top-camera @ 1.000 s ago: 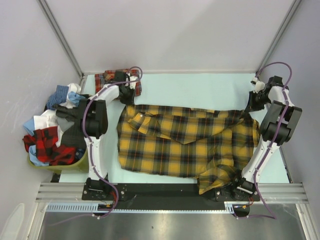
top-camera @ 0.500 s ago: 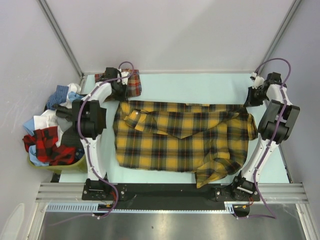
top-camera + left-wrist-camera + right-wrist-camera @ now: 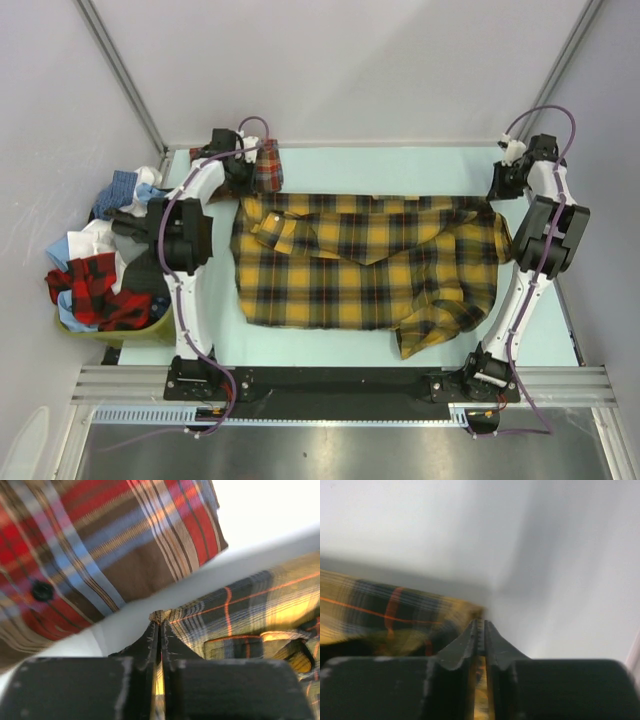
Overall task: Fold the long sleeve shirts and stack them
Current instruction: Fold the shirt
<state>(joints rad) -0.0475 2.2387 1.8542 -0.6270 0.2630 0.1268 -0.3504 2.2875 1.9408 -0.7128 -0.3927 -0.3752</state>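
Across the centre of the top view, the yellow-and-black shirt (image 3: 370, 275) lies spread on the table (image 3: 400, 170). Its upper corners are pinched in the closed jaws of the left gripper (image 3: 159, 630) and right gripper (image 3: 481, 627). The red-orange shirt (image 3: 265, 168) sits folded at upper left.

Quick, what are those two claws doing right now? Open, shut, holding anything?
The left gripper: closed, pinching an edge of the yellow-and-black plaid flannel shirt.
The right gripper: closed, pinching the same shirt's opposite end.
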